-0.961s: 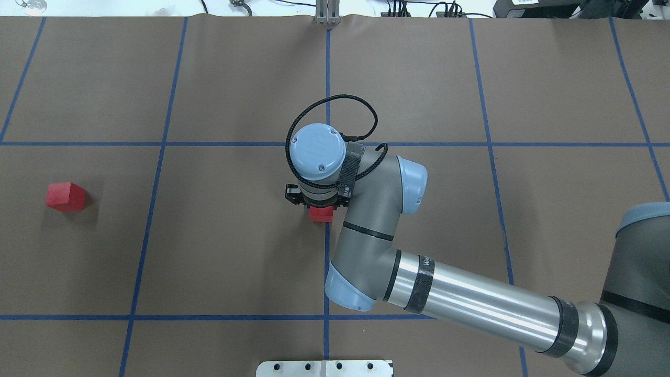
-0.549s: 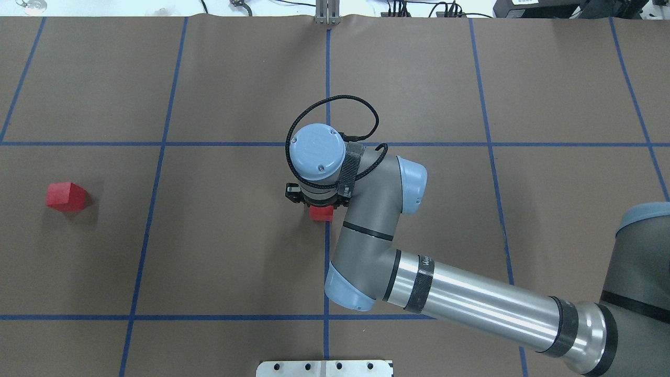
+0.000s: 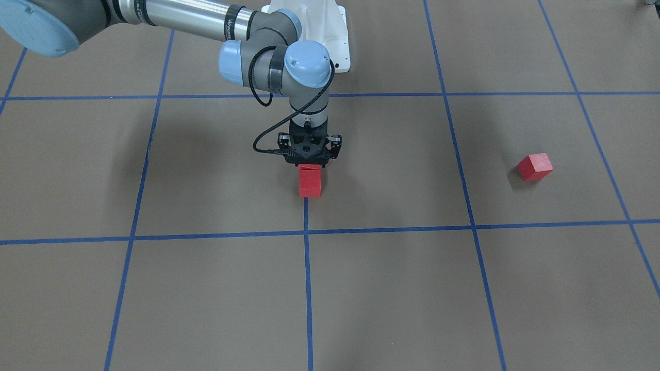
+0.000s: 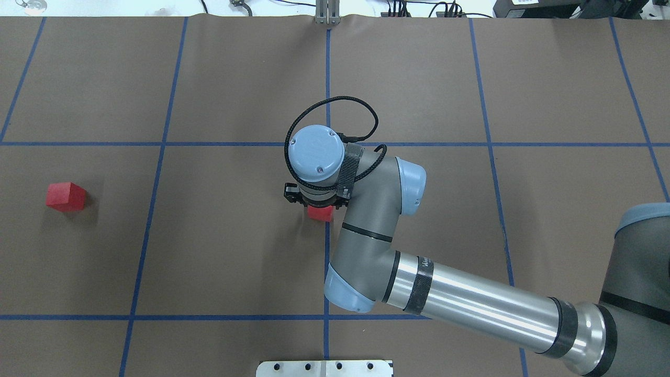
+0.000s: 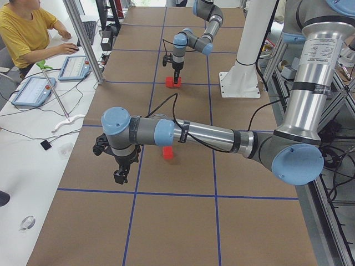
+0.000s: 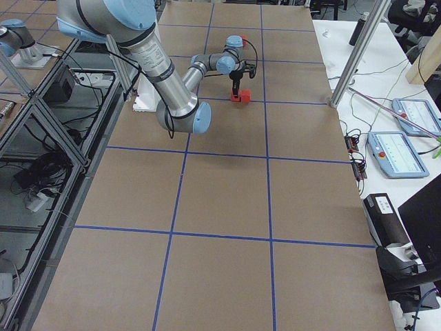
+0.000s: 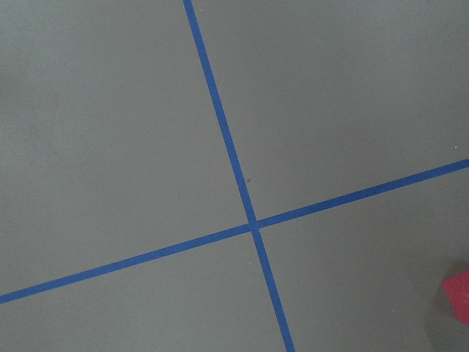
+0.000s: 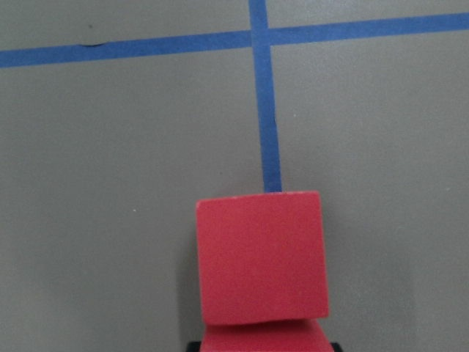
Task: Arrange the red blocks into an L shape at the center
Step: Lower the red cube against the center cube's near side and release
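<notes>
My right gripper [image 3: 308,165] stands upright over the center [image 4: 293,235] and is opening around a red block [image 8: 264,334], low at the floor. The block's near side shows in the overhead view [image 4: 320,213]. It touches a second red block [image 8: 258,257] on the middle blue line, the front one in the front-facing view [image 3: 310,184]. The third red block [image 4: 65,197] lies alone far to my left, also seen in the front-facing view [image 3: 535,167]. My left gripper [image 5: 118,176] hangs near that block [image 5: 168,153]; it is open.
The white metal base [image 4: 324,368] sits at the near table edge. My right forearm [image 4: 471,303] spans the near right squares. An operator [image 5: 25,33] sits at a side desk with tablets, beyond a metal post [image 5: 83,41].
My right gripper has opened slightly around the red block. The lone block has not moved.
</notes>
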Available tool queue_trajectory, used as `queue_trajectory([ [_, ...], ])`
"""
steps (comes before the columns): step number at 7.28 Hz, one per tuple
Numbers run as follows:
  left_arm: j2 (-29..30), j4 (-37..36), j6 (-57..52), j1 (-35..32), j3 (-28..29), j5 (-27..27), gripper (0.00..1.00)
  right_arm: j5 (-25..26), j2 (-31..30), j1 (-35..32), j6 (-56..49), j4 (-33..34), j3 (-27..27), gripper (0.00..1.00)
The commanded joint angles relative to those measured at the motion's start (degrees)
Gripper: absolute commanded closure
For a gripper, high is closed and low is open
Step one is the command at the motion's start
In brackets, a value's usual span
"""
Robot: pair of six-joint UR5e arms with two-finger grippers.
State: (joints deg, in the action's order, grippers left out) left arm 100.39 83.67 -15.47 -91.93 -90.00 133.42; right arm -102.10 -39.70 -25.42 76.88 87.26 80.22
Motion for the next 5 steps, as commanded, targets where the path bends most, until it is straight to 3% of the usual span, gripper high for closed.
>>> queue_trajectory([
  [1,0.0,0.0,0.0,0.0,0.0,0.0,0.0,0.8,0.1,0.1,0.2,-0.1,0.0,0.14],
  [2,0.1,0.0,0.0,0.0,0.0,0.0,0.0,0.8,0.2,0.1,0.3,0.0,0.0,0.02],
  [5,0.0,0.0,0.0,0.0,0.1,0.0,0.0,0.6,0.0,0.1,0.1,0.8,2.8,0.0],
])
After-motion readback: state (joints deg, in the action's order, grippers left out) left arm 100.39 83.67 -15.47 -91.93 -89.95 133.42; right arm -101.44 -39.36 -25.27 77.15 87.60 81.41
